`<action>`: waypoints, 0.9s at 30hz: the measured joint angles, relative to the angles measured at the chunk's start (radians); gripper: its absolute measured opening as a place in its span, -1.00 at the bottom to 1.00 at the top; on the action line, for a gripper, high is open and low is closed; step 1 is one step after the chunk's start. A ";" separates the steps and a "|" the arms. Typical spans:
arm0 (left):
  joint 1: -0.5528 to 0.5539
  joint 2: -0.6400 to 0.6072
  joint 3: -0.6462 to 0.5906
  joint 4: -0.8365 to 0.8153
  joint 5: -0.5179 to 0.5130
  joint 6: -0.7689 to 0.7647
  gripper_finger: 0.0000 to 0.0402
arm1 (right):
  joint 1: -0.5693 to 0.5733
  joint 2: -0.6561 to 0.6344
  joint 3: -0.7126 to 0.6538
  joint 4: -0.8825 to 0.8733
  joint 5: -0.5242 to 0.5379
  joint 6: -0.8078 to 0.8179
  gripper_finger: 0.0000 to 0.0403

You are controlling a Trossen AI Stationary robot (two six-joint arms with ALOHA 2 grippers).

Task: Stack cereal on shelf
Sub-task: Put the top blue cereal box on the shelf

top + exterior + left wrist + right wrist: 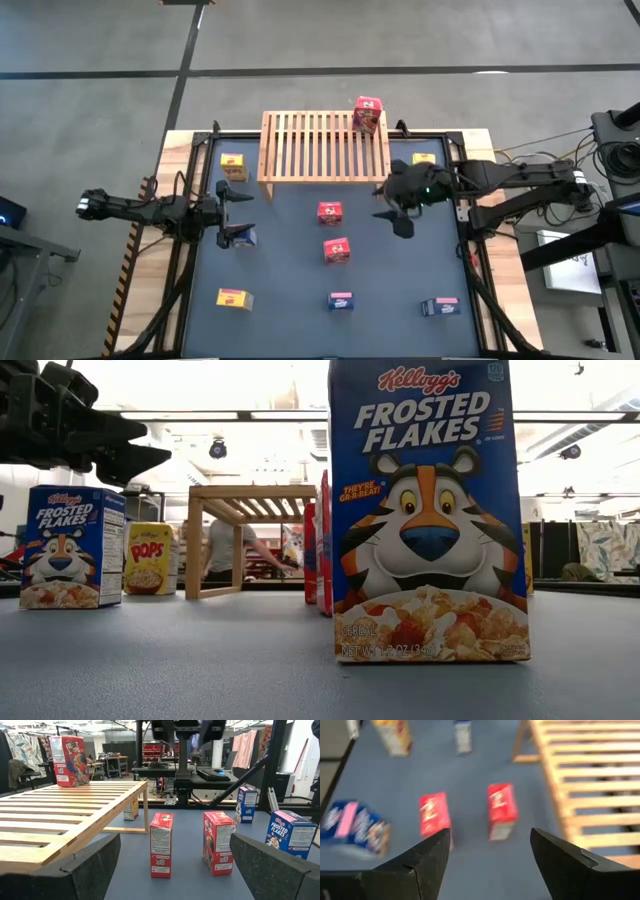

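Gaping empty on both grippers: right gripper (393,213) hovering right of centre beside the shelf (324,146); left gripper (237,212) extending left of centre, red cereal boxes (330,212) standing between.

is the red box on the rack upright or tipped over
Upright: the red box stands on its base at the far corner of the rack.

high view looked straight down over desk (300,250); low view sat level at desk surface, close to blue box (428,510); both wrist views shared shelf (60,815) and red boxes (501,810).
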 joint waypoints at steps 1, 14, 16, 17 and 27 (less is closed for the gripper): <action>0.000 0.000 0.000 0.000 0.000 0.000 0.79 | 0.019 0.000 -0.005 -0.006 0.000 0.016 0.30; 0.000 0.000 0.000 0.000 0.000 0.000 0.79 | 0.220 0.000 -0.251 0.269 0.010 0.075 0.28; 0.000 0.000 0.000 0.000 0.000 0.000 0.79 | 0.249 0.000 -0.318 0.401 0.009 0.062 0.28; 0.000 0.000 0.000 0.000 0.000 0.000 0.79 | 0.261 0.000 -0.350 0.469 0.009 0.044 0.28; 0.000 0.000 0.000 0.000 0.000 0.000 0.79 | 0.273 0.000 -0.500 0.889 0.012 -0.138 0.26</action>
